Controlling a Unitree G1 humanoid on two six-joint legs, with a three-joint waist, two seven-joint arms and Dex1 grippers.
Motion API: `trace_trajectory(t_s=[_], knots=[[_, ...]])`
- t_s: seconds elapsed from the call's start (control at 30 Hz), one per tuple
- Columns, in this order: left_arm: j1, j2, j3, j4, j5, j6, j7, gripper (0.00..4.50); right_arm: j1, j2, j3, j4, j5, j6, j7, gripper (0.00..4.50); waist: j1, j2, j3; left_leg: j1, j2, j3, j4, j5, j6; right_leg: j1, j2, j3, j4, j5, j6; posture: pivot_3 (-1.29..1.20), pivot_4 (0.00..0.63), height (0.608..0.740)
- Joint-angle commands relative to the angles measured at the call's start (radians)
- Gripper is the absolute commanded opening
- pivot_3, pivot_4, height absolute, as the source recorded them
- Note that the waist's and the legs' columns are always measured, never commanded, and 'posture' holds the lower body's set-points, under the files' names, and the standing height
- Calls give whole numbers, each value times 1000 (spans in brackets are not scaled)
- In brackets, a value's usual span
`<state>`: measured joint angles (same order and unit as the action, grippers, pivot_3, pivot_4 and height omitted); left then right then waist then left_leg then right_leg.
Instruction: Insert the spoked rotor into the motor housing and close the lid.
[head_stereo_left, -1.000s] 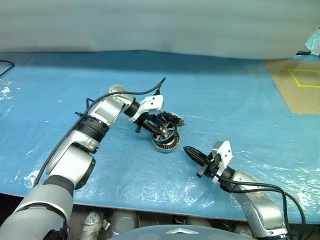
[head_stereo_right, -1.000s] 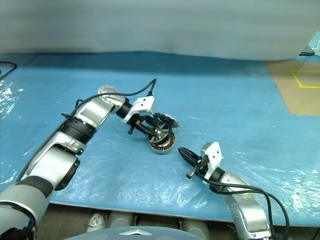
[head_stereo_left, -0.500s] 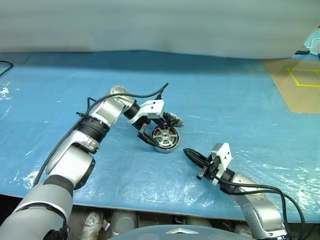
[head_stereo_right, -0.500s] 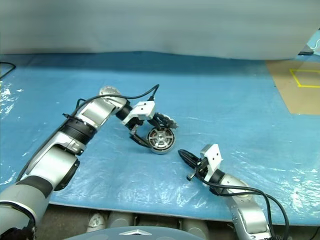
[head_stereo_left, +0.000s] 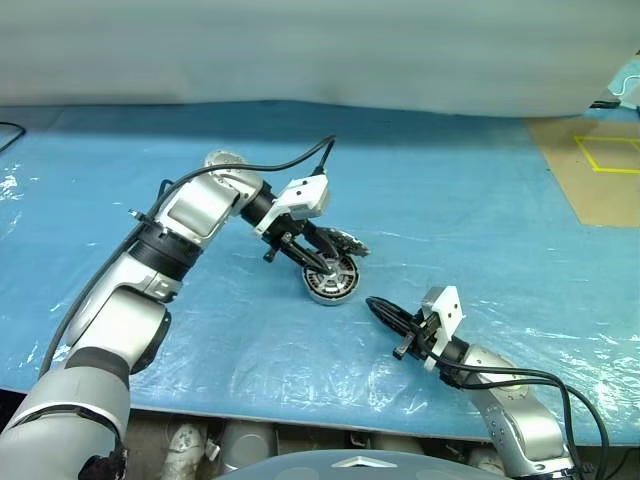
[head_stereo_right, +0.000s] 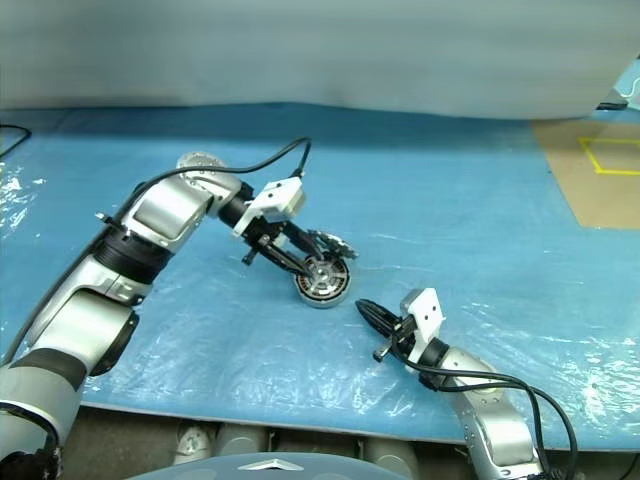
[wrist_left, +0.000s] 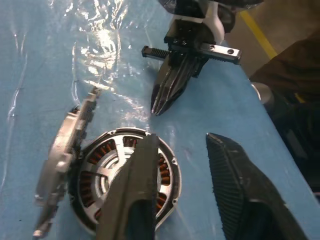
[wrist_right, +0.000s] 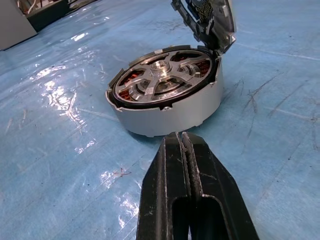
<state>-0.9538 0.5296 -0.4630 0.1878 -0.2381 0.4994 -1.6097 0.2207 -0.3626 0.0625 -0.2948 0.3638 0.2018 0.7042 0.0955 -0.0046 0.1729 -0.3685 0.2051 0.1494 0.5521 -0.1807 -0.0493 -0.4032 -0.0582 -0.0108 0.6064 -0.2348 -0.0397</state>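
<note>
Matt grey metal motor housing (wrist_right: 167, 107) with copper-coloured windings, on glossy, wrinkled blue plastic sheet (head_stereo_left: 480, 210).

Silver arm shells with black ribbed joints — black cables loop to white wrist blocks, behind the black-fingered left gripper (head_stereo_left: 318, 262) and right gripper (head_stereo_left: 385, 309).

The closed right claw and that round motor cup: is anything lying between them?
No. Between the right gripper and the motor housing, the right wrist view shows bare blue sheet.

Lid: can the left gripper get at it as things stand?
Probably yes. The lid stands open at the motor housing rim, the left gripper is right above it, nothing between.
</note>
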Motion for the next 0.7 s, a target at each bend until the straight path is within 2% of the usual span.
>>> trace_trajectory(t_s=[0.03, 0.07, 0.1, 0.23, 0.4, 0.57, 0.63, 0.7], knots=[[65, 15, 18, -83, -10, 42, 43, 371, 6, -7, -7, -12, 2, -23, 7, 0, 0, 0, 0, 0, 0, 0, 0, 0, 0, 0, 0, 0, 0, 0, 0, 0, 150, 740], [89, 17, 25, -105, -12, 50, 61, 34, 8, -8, -7, -12, 1, -24, 6, 0, 0, 0, 0, 0, 0, 0, 0, 0, 0, 0, 0, 0, 0, 0, 0, 0, 150, 740], [105, 19, 30, -122, -15, 56, 73, 34, 10, -8, -8, -12, 1, -25, 5, 0, 0, 0, 0, 0, 0, 0, 0, 0, 0, 0, 0, 0, 0, 0, 0, 0, 150, 740], [204, -13, 177, -203, -118, 78, 188, 34, 0, -8, -43, -17, -3, -27, -27, 0, 0, 0, 0, 0, 0, 0, 0, 0, 0, 0, 0, 0, 0, 0, 0, 0, 150, 740], [500, -45, 322, -349, -89, -105, 428, 34, -72, -100, -162, -4, -7, 94, -96, 0, -17, 4, -2, -1, 0, 0, -1, 0, 0, 0, 0, 1, -1, 0, 0, 0, 150, 740], [767, -130, 402, -491, -61, -179, 689, 34, -297, -219, -211, 113, -38, 230, -141, 0, -26, 4, -1, -1, 0, 0, 0, 0, 0, 0, 0, 0, -1, 0, 1, 0, 150, 740], [832, -144, 389, -493, 3, -285, 743, 34, -383, -233, -196, 160, -39, 243, -125, 0, -26, 4, -1, 0, 0, 0, 1, 0, 0, 0, 1, 0, 0, 0, 1, 0, 150, 740], [891, -150, 386, -506, 1, -335, 753, 34, -490, -242, -146, 242, -71, 219, -84, 0, -28, 4, -1, 0, 1, 0, 1, 0, 0, 0, 2, 0, 0, 0, 0, 0, 150, 740]])
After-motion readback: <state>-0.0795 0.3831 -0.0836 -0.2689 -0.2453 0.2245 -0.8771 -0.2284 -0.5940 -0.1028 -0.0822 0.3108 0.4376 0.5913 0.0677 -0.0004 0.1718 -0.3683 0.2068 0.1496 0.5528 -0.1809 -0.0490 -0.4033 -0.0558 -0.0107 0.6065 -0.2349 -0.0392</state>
